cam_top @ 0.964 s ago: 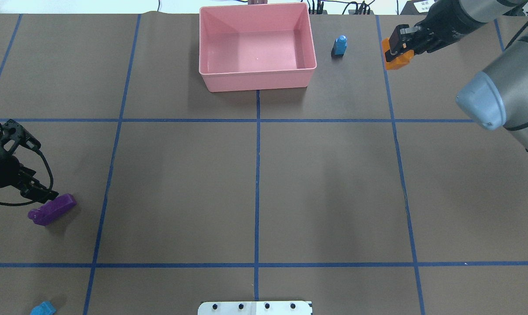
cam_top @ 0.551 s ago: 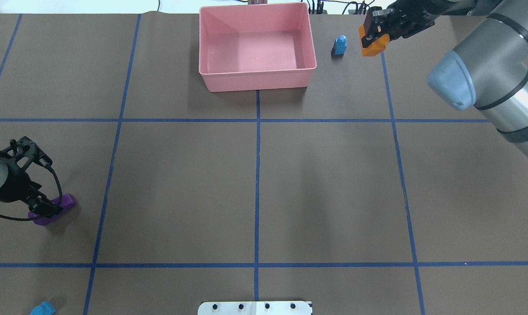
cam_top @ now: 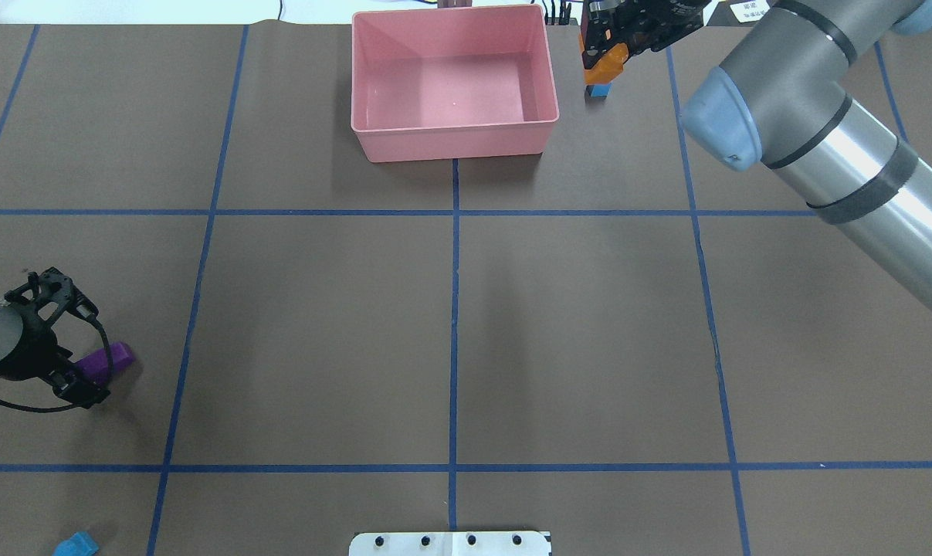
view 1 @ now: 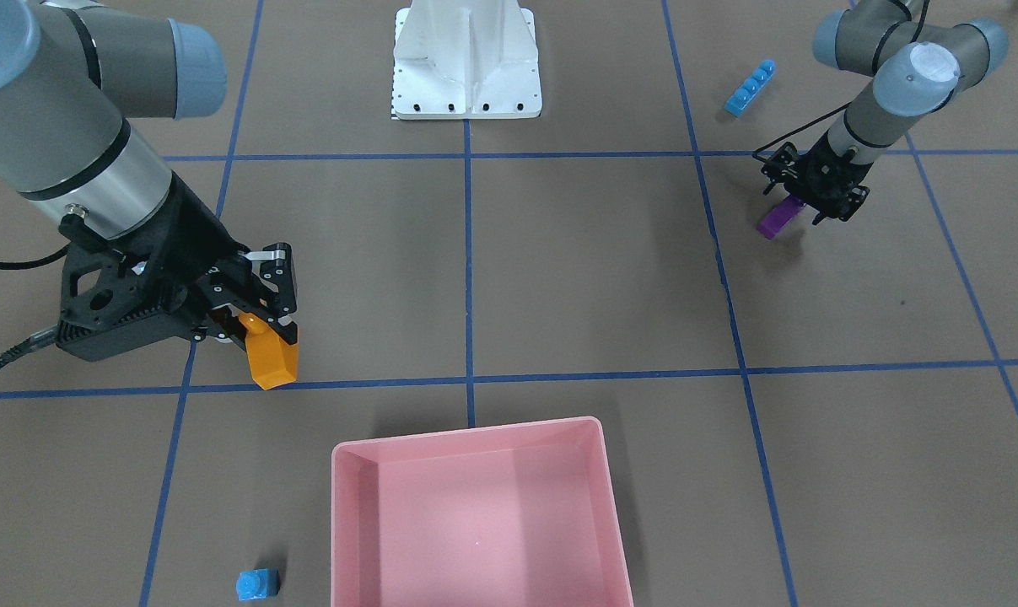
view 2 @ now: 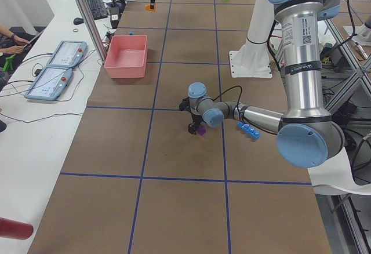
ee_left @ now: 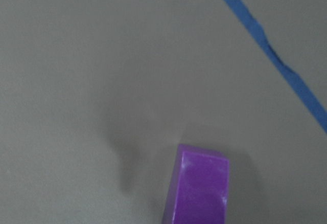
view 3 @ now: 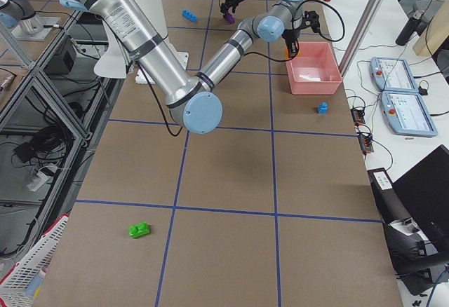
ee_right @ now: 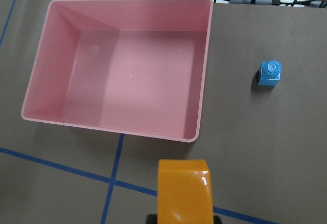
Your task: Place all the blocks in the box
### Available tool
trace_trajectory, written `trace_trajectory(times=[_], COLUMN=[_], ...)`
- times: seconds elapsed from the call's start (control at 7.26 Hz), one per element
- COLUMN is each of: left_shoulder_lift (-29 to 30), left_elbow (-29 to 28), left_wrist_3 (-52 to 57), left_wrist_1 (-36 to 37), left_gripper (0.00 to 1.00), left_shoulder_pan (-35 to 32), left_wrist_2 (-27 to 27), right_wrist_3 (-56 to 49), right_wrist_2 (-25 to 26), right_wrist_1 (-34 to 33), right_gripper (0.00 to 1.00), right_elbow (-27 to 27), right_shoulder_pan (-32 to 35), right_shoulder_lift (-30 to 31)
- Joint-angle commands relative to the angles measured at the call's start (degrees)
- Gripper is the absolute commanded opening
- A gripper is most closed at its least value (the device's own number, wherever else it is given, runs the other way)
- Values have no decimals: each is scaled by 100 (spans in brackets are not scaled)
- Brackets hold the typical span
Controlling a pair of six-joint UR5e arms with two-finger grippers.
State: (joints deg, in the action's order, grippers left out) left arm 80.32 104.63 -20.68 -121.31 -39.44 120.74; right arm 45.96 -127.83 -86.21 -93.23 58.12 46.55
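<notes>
while right claw [view 1: 261,324] clamps the orange block [view 1: 273,359] near the box [view 1: 475,447], left claw [view 1: 801,205] sits over purple block [view 1: 774,222], grip unclear

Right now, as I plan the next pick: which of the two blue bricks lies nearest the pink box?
The small blue brick with a single stud, lying just beside the box. The long blue brick lies far across the table, at the robot's end.

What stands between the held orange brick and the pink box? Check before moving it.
Nothing visible. The right gripper holds the orange brick, and only bare table lies between it and the box. The tiny blue cube sits beside the box, off that line.
</notes>
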Motion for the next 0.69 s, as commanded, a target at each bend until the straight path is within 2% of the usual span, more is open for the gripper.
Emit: trace_trajectory(times=[0.0,0.14,0.41,0.55], left_shoulder_lift=[-7,-94,-218,-210], left_elbow=[57,119,635,951], left_wrist_3=[-278,-288,-1213,-1411], left_wrist_1=[2,11,20,142], left_gripper=[12,0,0,0], left_shoulder_pan=[112,112,77,69], left_wrist_2=[-6,-6,64,125], right_wrist_3=[150,150,150,142], right_wrist_2=[205,258,556,827], right_wrist_1=[43,78,78,113], right_gripper=[0,0,0,0], right_elbow=[356,593,893,1208], right_shoulder_pan=[-160,-195,-309,-379], right_shoulder_lift=[-364,-558,-849,-1085])
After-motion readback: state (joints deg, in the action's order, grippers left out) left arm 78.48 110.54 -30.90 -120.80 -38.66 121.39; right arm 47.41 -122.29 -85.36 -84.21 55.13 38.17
